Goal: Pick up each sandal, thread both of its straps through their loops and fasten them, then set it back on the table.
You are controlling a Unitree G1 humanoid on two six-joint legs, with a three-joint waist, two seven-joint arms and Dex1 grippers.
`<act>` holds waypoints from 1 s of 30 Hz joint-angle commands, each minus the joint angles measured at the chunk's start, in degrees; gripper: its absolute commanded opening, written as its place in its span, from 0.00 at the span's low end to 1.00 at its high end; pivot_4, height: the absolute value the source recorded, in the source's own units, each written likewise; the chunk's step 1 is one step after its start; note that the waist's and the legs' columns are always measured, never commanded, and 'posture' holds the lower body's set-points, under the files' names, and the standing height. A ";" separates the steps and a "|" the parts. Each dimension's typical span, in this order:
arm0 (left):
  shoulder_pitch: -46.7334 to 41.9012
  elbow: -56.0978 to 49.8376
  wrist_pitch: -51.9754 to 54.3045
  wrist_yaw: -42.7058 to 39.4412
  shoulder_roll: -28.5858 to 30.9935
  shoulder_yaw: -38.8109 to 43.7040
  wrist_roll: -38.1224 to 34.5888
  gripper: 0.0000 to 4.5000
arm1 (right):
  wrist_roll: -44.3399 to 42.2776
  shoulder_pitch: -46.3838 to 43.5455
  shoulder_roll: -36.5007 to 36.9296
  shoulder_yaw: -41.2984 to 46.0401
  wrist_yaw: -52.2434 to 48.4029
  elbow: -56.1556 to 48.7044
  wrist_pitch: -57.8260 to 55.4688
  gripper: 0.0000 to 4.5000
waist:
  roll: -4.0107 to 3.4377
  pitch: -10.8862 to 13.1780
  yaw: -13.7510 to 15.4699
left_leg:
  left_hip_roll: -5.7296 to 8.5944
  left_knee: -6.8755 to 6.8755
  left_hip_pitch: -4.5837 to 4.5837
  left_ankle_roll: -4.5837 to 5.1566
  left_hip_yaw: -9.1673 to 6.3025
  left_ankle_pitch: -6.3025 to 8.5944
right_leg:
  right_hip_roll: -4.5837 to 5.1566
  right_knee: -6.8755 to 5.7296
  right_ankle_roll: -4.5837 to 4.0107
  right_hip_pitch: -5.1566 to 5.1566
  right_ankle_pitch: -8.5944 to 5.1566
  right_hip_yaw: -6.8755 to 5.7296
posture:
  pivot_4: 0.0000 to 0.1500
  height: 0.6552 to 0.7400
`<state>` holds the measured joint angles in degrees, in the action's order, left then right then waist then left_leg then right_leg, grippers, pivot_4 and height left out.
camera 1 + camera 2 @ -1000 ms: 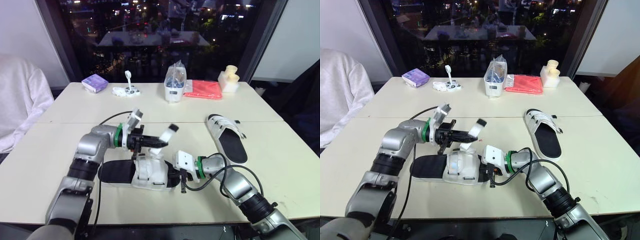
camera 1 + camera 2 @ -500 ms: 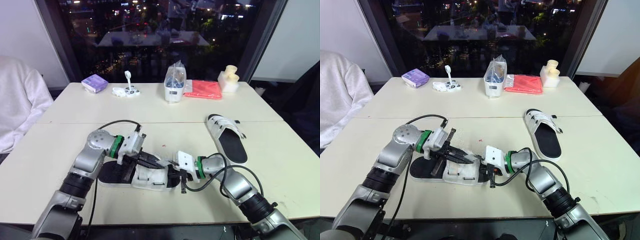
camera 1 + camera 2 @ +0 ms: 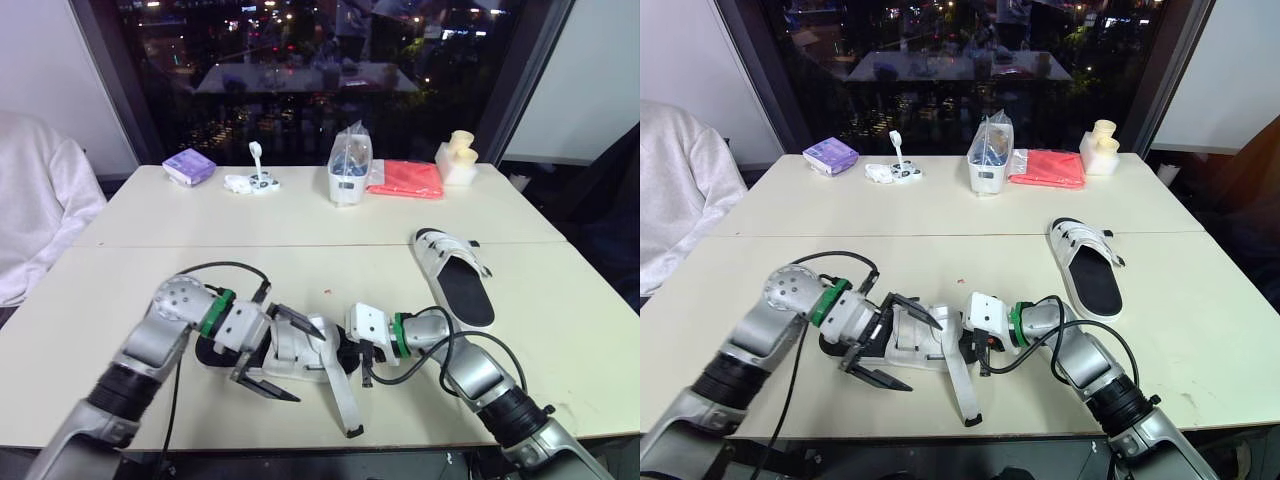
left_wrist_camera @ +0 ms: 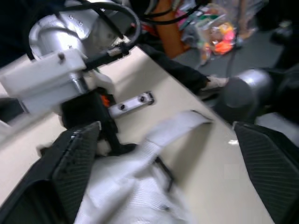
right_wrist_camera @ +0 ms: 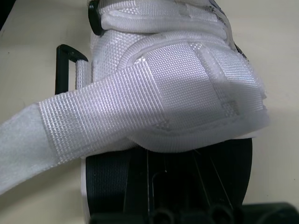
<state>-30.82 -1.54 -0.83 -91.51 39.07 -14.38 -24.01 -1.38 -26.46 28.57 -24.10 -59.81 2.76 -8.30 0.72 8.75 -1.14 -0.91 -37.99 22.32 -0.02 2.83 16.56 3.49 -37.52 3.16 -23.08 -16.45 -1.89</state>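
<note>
The cream table (image 3: 120,270) has a seam running across it (two tops butted together, by the look of it). A clear bag (image 3: 350,165) of small items stands on the far half. Just right of the bag lies a red cloth (image 3: 407,178), and beyond that stand cream tubs (image 3: 458,158). Left of the bag sits some small white clutter (image 3: 252,182), and farther left a purple box (image 3: 189,166). Nearer than the bag and off to its right lies the far sandal (image 3: 455,275), sole down. The near sandal (image 3: 305,350) lies well nearer than the bag, slightly left, its loose strap (image 3: 343,400) trailing toward the table's near edge.
</note>
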 commanded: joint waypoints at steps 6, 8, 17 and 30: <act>4.14 -8.24 26.01 0.94 11.58 6.39 -11.35 1.00 | 4.13 1.99 1.32 -2.89 -0.39 6.01 -1.38 0.00 | -0.02 0.00 0.10 | 0.00 0.00 0.00 0.02 0.00 0.01 | 0.00 0.03 0.01 0.02 0.00 -0.02 | 1.00 1.00; 6.27 -11.56 34.45 5.27 12.07 6.32 -14.43 1.00 | 4.27 1.51 0.89 -3.03 -0.26 6.81 -1.02 0.00 | -0.02 0.00 0.10 | 0.00 0.00 0.00 0.02 0.00 0.01 | 0.00 0.04 0.00 0.03 -0.01 -0.02 | 1.00 1.00; 8.84 -17.78 57.43 25.98 3.01 5.49 -20.66 1.00 | 4.37 0.95 0.46 -3.12 -0.36 7.65 -0.64 0.00 | 0.07 -0.02 0.19 | 0.00 0.00 -0.20 0.02 -0.03 0.01 | 0.00 0.05 0.00 0.25 -0.01 -0.02 | 1.00 1.00; 6.96 -18.44 76.13 39.44 -4.68 4.27 -27.20 1.00 | 4.28 1.73 0.81 -2.96 -0.55 6.92 -1.12 0.00 | 0.03 -0.08 0.33 | 0.00 0.28 -0.83 0.04 -0.04 0.05 | 0.03 0.43 -0.13 0.86 -0.08 -0.01 | 1.00 1.00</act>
<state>-24.57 -19.55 73.48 -54.36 34.67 -9.27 -51.37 -1.26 -27.04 28.41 -24.12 -60.55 5.11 -6.87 0.75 8.67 -0.81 -0.91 -37.69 21.48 0.02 2.79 16.61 3.52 -37.09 3.03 -22.22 -16.52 -1.90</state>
